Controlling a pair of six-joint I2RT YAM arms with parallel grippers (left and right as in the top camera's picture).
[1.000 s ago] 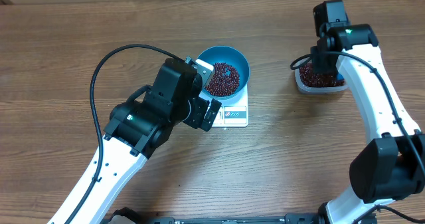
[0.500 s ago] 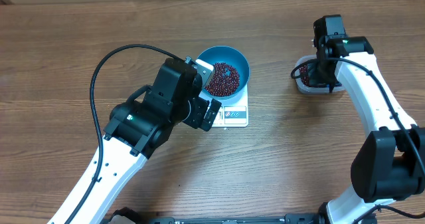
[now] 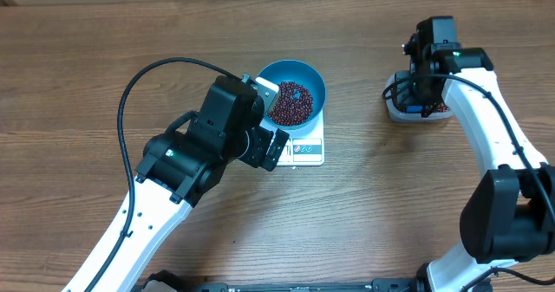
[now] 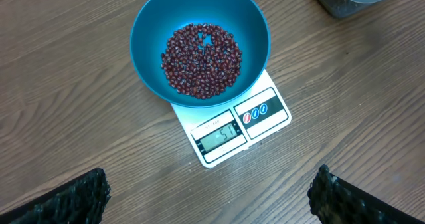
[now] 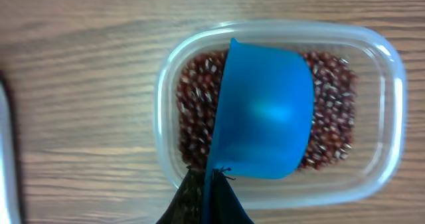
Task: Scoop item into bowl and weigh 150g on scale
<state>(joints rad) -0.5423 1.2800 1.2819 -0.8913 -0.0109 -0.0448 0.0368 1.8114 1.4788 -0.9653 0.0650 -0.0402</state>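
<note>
Wood-grain surface fills the overhead view: the scale sits mid-frame with the bowl on it, a layer of beans inside. Left hand hovers at the scale's left edge; right hand is well to the scale's right, over a clear tub.

Left wrist view: its fingers stand wide apart, empty, above the scale's front. The display is lit, though its digits are too small to read surely.

Right wrist view: the hand is clamped on the handle of a blue scoop set over more beans in the tub. Beans are light, hard and loose, likely to roll and spill, so they want carrying level in the scoop, gripped by its handle.
</note>
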